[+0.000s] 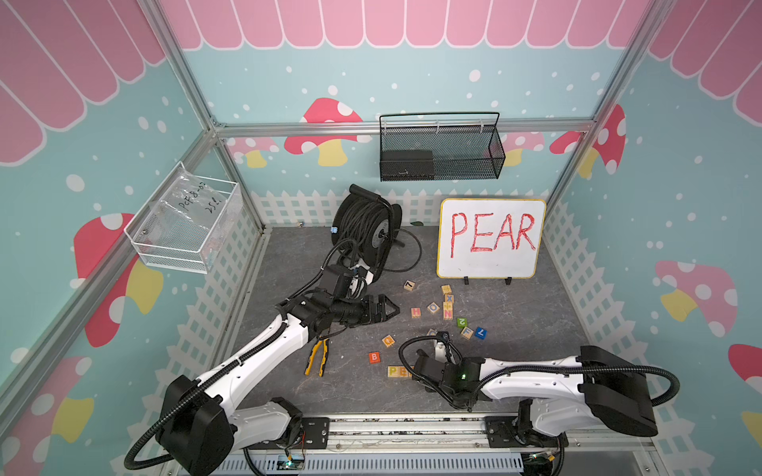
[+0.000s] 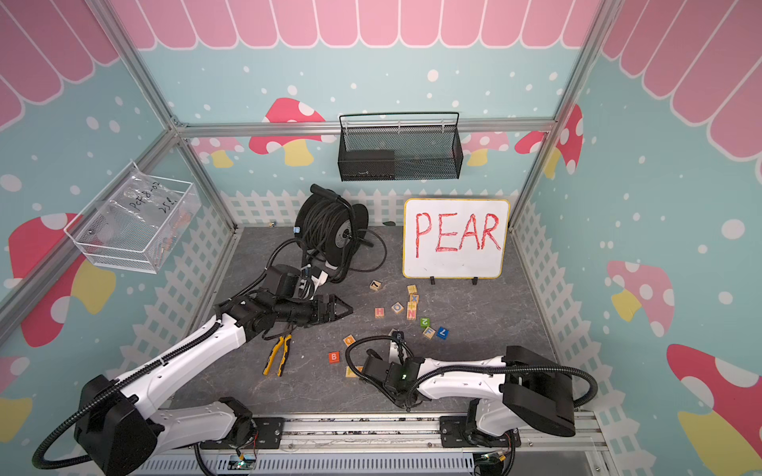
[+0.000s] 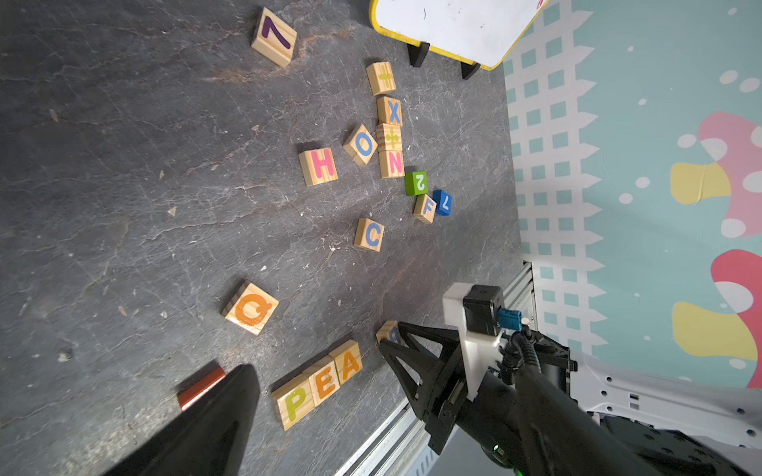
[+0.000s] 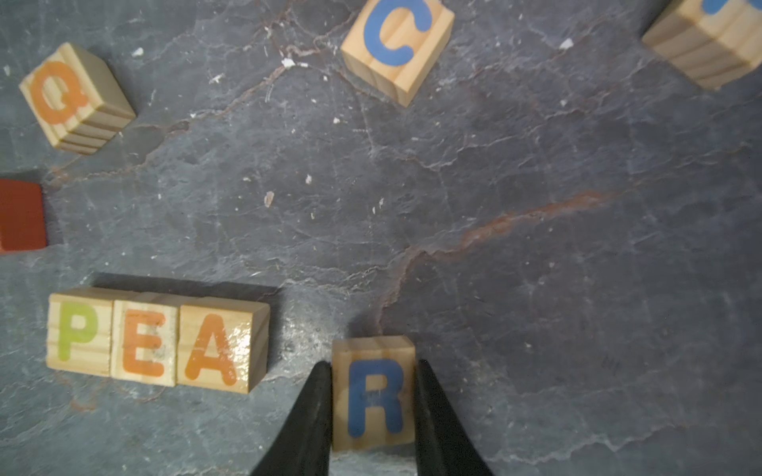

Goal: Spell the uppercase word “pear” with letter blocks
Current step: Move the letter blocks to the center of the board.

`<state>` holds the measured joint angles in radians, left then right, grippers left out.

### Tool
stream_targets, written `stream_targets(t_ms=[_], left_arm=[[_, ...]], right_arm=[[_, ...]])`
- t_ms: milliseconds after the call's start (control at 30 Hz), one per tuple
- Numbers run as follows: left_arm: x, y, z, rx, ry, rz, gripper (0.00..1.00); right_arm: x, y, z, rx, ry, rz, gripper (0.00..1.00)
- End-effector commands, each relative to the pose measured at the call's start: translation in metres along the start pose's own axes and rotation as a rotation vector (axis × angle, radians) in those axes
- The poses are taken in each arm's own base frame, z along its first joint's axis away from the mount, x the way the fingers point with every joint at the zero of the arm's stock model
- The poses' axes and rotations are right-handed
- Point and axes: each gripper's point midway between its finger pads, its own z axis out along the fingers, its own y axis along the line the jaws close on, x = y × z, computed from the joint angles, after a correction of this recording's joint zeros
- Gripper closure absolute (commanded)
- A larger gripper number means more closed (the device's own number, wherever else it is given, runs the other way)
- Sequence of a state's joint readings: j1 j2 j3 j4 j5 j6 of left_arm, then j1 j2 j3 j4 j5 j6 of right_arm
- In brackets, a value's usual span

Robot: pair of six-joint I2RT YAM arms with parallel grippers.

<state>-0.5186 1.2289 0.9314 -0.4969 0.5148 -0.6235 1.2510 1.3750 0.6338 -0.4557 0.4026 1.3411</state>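
Clamping R block (image 4: 373, 395), right pincer (image 4: 373, 366), bare tabletop (image 4: 301, 342) toward A block (image 4: 220, 346).

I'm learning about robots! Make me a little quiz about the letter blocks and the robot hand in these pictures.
1. True or false: there is a gap between the R block and the A block.
2. The right gripper is: A) wide open, holding nothing B) closed on the R block C) out of sight
3. Fill in: the row of three touching blocks spells ___.
Key: 1 true; 2 B; 3 PEA.
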Motion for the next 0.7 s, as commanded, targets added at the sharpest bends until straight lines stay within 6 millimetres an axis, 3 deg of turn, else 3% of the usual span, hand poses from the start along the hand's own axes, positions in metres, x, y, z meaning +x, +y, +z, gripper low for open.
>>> stream_targets(t_ms=[0,167,667], left_arm=[[0.003,0.001,-0.003,-0.011,-0.008,0.023,0.01],[0.002,0.012,-0.004,-0.056,-0.03,-0.007,0.01],[-0.004,0.018,-0.012,-0.079,-0.07,-0.019,0.01]], right_arm=[[-0.013,0.008,-0.006,-0.012,-0.057,0.041,0.72],[-0.012,0.011,-0.002,-0.008,-0.054,0.044,0.73],[-0.008,0.025,0.006,0.0,-0.019,-0.021,0.72]])
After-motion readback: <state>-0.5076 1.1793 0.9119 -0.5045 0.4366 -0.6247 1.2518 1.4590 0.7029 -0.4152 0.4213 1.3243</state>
